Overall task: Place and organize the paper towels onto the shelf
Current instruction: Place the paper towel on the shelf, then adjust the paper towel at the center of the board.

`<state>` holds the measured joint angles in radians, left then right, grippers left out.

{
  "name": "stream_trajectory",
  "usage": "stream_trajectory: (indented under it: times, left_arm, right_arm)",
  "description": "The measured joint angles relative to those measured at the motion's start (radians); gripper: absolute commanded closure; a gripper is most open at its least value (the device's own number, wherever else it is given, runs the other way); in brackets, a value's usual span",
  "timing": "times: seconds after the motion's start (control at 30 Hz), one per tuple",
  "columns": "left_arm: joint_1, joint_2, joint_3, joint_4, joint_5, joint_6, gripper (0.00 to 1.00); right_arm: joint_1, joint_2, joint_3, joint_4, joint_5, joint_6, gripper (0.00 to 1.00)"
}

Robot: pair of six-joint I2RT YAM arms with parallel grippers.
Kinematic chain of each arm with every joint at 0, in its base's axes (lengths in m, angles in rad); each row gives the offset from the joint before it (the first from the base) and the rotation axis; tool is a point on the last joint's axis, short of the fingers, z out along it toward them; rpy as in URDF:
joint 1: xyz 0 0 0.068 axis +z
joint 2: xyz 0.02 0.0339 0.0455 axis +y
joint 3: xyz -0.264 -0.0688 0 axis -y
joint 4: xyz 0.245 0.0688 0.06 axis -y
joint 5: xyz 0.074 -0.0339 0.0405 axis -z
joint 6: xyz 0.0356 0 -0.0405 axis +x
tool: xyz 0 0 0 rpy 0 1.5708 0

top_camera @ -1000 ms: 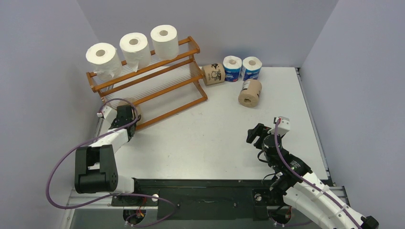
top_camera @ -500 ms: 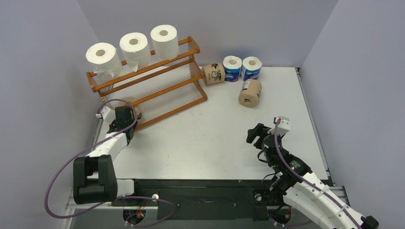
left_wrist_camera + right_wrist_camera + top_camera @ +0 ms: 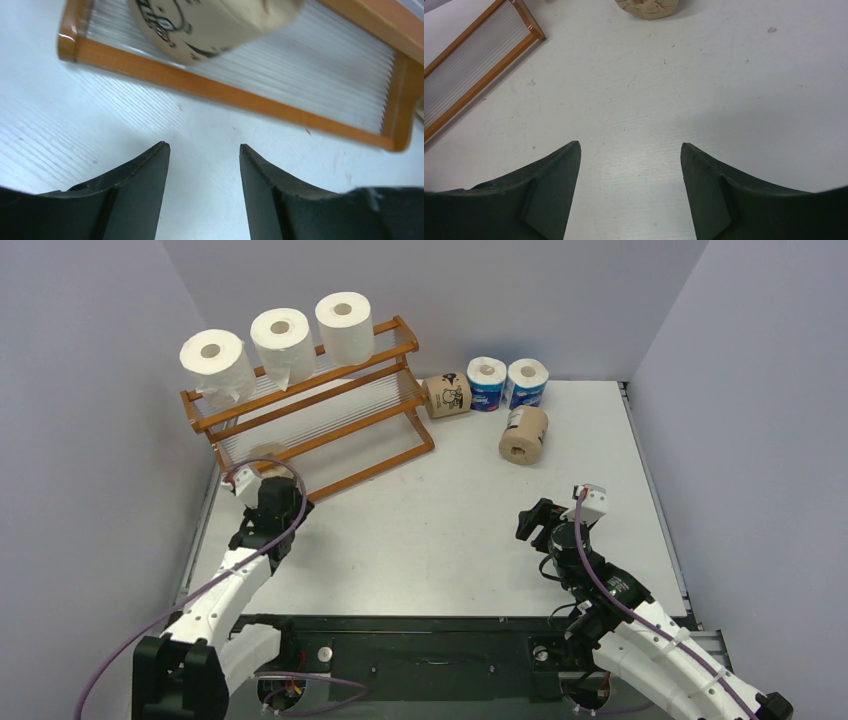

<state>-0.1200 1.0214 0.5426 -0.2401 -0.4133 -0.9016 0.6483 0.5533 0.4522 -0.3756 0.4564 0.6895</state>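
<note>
Three white rolls (image 3: 281, 335) sit on the top tier of the wooden shelf (image 3: 330, 430). A brown printed roll (image 3: 265, 452) rests on the bottom tier at its left end; it also shows in the left wrist view (image 3: 210, 25). My left gripper (image 3: 278, 502) is open and empty, just in front of that roll, over the table (image 3: 204, 146). Two more brown rolls (image 3: 446, 396) (image 3: 524, 434) and two blue-and-white rolls (image 3: 487, 383) (image 3: 527, 382) stand on the table right of the shelf. My right gripper (image 3: 537, 522) is open and empty over bare table (image 3: 630, 145).
Grey walls close in the left, back and right sides of the white table (image 3: 450, 510). The shelf's bottom front rail (image 3: 235, 97) lies just beyond my left fingertips. The shelf's corner (image 3: 531, 30) and a brown roll (image 3: 647, 7) show far ahead of my right gripper.
My left gripper has opened and drawn back from the brown roll on the bottom tier toward the near edge and slightly right. The right arm has not moved.
</note>
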Motion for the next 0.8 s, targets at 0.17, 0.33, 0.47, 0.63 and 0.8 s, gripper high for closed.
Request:
stream_trajectory:
  times: [0.17, 0.33, 0.47, 0.63, 0.8]
  left_arm:
    - [-0.194, -0.126, 0.0, -0.065, -0.051, 0.003, 0.43]
    - [-0.421, -0.2, 0.005, -0.112, -0.119, 0.003, 0.39]
    - [-0.589, -0.187, 0.017, -0.132, -0.166, 0.005, 0.36]
    - [-0.67, -0.177, 0.019, -0.117, -0.171, 0.029, 0.35]
    - [-0.671, -0.192, 0.0, -0.066, -0.127, 0.048, 0.34]
  right_arm:
    - [0.0, 0.001, 0.014, -0.01, 0.001, 0.003, 0.3]
    - [0.0, 0.026, 0.067, -0.019, 0.054, 0.025, 0.24]
    - [-0.023, 0.115, 0.131, -0.015, 0.079, 0.058, 0.21]
    - [-0.127, 0.25, 0.178, 0.087, 0.013, 0.148, 0.19]
    - [-0.249, 0.396, 0.158, 0.296, -0.114, 0.301, 0.17]
